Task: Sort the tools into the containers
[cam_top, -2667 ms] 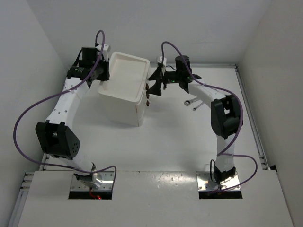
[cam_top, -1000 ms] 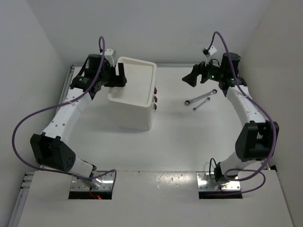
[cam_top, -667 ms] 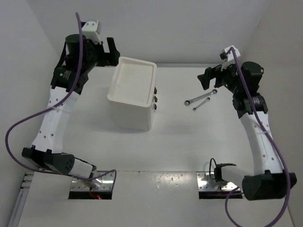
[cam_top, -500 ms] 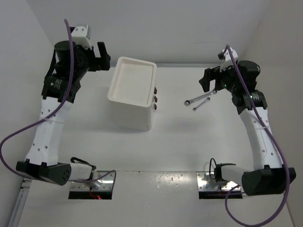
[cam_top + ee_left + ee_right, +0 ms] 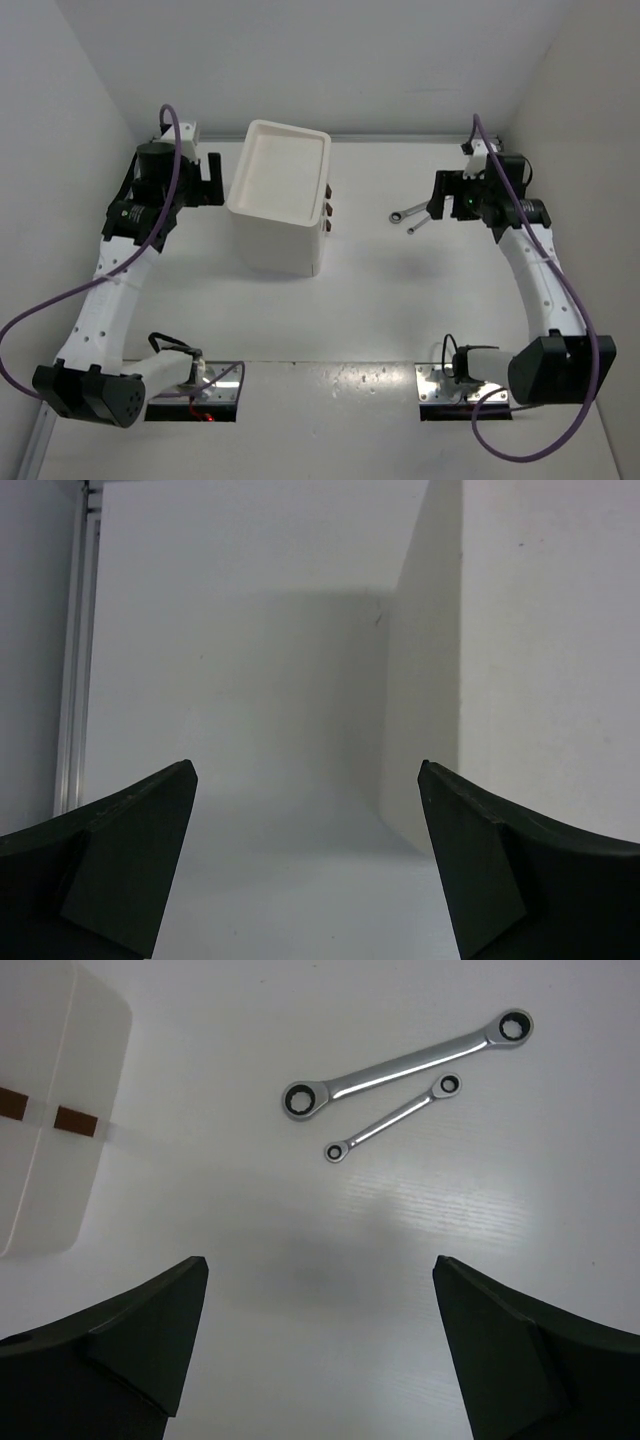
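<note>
The white cabinet (image 5: 276, 228) stands at the back middle of the table with its tray-shaped top (image 5: 282, 168) bare and dark red-brown drawer handles (image 5: 327, 210) facing right. Two silver wrenches lie side by side to its right, a long wrench (image 5: 405, 1063) and a short wrench (image 5: 393, 1118). My right gripper (image 5: 320, 1260) hovers open just on the near side of them, nothing between its fingers. To the left of the cabinet my left gripper (image 5: 307, 765) is open and empty, with the cabinet's side wall (image 5: 540, 660) close by on its right. No other tools show.
White walls close in the table at the back and on both sides. A metal rail (image 5: 75, 670) runs along the table's left edge. The cabinet's corner and handles (image 5: 75, 1120) reach into the left of the right wrist view.
Both arms have pulled away from the cabinet, risen and come down again. The left gripper has opened wider and moved beside the cabinet's left wall. The right gripper has settled by the wrenches.
</note>
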`<action>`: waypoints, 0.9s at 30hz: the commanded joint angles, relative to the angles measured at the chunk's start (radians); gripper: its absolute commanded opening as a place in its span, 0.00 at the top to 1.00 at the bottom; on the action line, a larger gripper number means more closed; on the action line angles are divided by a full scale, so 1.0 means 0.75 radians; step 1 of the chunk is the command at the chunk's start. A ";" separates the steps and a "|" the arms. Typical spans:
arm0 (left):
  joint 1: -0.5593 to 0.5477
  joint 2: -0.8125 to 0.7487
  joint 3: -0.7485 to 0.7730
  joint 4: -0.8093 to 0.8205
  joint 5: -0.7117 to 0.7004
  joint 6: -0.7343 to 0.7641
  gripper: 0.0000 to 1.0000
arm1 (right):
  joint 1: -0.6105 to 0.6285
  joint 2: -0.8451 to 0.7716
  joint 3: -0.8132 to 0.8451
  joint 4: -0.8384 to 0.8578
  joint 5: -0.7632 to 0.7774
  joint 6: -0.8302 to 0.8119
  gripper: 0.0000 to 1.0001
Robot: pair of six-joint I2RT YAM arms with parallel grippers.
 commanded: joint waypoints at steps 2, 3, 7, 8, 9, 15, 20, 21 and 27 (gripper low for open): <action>0.033 -0.088 -0.018 0.006 -0.108 0.008 0.00 | -0.018 0.142 0.121 -0.041 0.083 0.188 0.12; 0.033 -0.088 -0.018 0.006 -0.108 0.008 0.00 | -0.030 0.220 0.186 -0.082 0.083 0.247 0.13; 0.045 -0.103 -0.018 0.006 -0.135 0.024 0.00 | -0.031 0.394 0.301 -0.154 0.055 0.339 0.19; 0.045 -0.103 -0.018 0.006 -0.135 0.024 0.00 | -0.031 0.433 0.344 -0.170 0.039 0.356 0.20; 0.045 -0.103 -0.018 0.006 -0.135 0.024 0.00 | -0.031 0.474 0.370 -0.193 0.006 0.370 0.20; 0.069 -0.076 -0.073 0.006 -0.135 0.053 0.00 | -0.031 0.746 0.546 -0.185 -0.205 0.097 0.27; 0.110 -0.062 -0.116 0.019 -0.033 0.133 0.00 | -0.043 0.834 0.622 -0.158 -0.289 -0.598 0.26; 0.110 -0.044 -0.116 0.033 -0.018 0.149 0.00 | -0.043 0.907 0.661 -0.209 -0.289 -0.704 0.26; 0.149 0.048 -0.116 0.033 0.114 0.161 0.00 | -0.059 1.086 0.910 -0.375 -0.313 -1.257 0.27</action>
